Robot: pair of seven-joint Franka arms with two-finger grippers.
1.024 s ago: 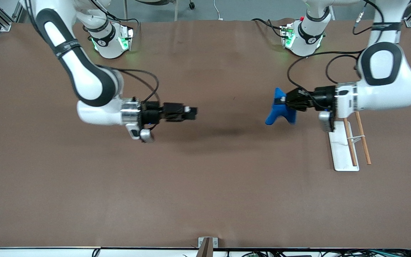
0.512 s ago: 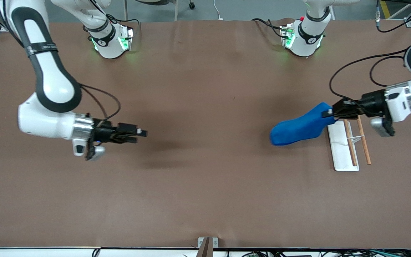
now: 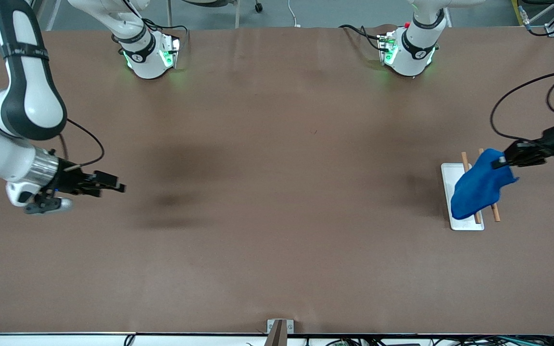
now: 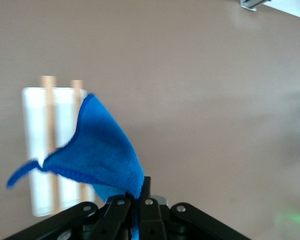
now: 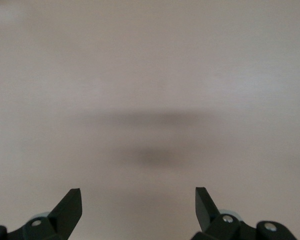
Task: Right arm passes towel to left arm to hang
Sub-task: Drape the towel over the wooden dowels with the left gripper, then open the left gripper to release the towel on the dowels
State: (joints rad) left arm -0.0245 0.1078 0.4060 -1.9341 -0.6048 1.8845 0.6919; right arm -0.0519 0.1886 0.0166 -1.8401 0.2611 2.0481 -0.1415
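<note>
The blue towel (image 3: 478,183) hangs from my left gripper (image 3: 500,160), which is shut on one of its corners, in the air over the white rack base (image 3: 447,179) at the left arm's end of the table. In the left wrist view the towel (image 4: 97,150) drapes from the shut fingers (image 4: 151,210) with the rack (image 4: 35,140) under it. My right gripper (image 3: 116,185) is open and empty, high over bare table at the right arm's end. The right wrist view shows its spread fingertips (image 5: 72,202) over the brown tabletop.
The rack has a white flat base and two wooden rods (image 3: 495,212) running lengthwise; the towel covers part of them. The two arm bases (image 3: 149,55) (image 3: 409,50) stand along the table edge farthest from the front camera. A small metal bracket (image 3: 280,327) sits at the nearest edge.
My left gripper has carried the towel from mid-table toward the left arm's end until it hangs over the rack. My right gripper has drawn back, open, toward the right arm's end.
</note>
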